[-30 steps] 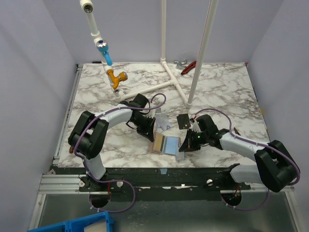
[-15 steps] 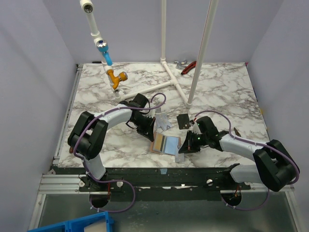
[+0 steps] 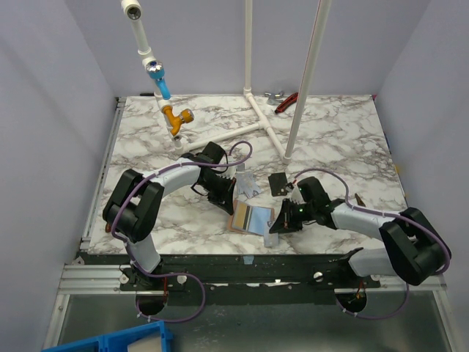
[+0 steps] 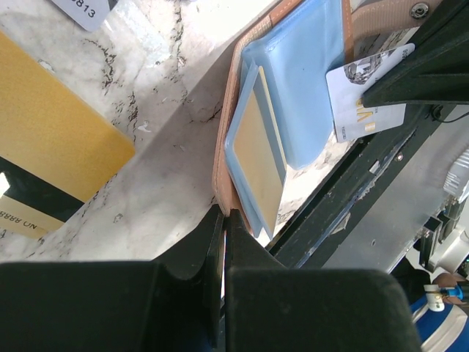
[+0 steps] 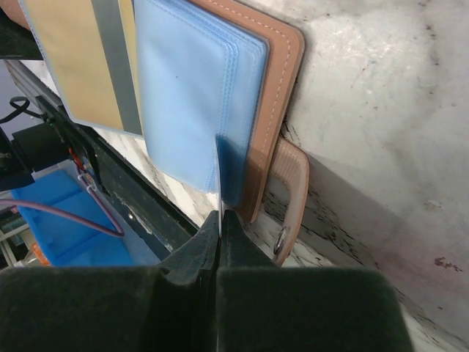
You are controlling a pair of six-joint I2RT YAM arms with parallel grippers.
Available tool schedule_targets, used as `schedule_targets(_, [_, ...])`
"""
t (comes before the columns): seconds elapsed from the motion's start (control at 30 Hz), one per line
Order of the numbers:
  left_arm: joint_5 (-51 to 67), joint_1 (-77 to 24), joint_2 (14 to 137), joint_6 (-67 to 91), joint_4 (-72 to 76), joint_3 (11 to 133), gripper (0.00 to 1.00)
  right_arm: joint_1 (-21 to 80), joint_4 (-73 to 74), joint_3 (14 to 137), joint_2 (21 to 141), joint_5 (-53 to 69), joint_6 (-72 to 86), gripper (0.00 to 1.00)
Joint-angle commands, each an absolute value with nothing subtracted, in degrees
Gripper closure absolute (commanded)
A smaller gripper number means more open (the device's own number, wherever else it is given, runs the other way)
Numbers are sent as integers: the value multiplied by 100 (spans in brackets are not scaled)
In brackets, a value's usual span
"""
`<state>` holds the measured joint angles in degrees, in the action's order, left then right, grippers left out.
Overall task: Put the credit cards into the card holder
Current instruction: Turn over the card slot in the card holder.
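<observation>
The tan card holder (image 3: 250, 218) lies open near the table's front edge, its blue sleeves (image 4: 304, 81) facing up; one sleeve holds a gold card (image 4: 260, 158). My left gripper (image 4: 223, 214) is shut on the holder's tan edge (image 4: 222, 158); in the top view it (image 3: 231, 206) sits at the holder's left side. My right gripper (image 5: 220, 215) is shut on a silvery-grey card (image 4: 365, 99), seen edge-on (image 5: 218, 172) at a blue sleeve's edge. A gold striped card (image 4: 51, 147) lies by my left gripper. A black card (image 3: 278, 183) and pale cards (image 3: 248, 183) lie behind the holder.
The holder's strap with a snap (image 5: 292, 194) sticks out on the right. A white pipe frame (image 3: 258, 121) and post (image 3: 304, 81) stand behind, with an orange and blue fitting (image 3: 174, 116). A red-handled tool (image 3: 286, 103) lies at the back. The table's front edge (image 3: 242, 253) is close.
My right gripper has edged slightly left toward the holder with the silvery card. The left gripper and the holder have not moved.
</observation>
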<state>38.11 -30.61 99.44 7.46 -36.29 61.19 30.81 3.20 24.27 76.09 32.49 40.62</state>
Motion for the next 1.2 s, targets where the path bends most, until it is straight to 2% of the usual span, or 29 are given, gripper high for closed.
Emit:
schedule_targets(0.0, [3744, -3102, 9744, 624, -3643, 6148, 100, 3111, 211, 2285, 7813, 3216, 4073, 99])
schedule_targets(0.27, [3746, -3111, 9697, 598, -3674, 6149, 100, 3108, -193, 2138, 7849, 2989, 4335, 99])
schedule_targets(0.57, [3516, -3266, 9656, 465, -3808, 6231, 100, 3109, -619, 2226, 8470, 3248, 4473, 99])
schedule_targets(1.17, [3191, -3380, 9947, 217, -4115, 6456, 100, 3110, -432, 2175, 8446, 3200, 4414, 99])
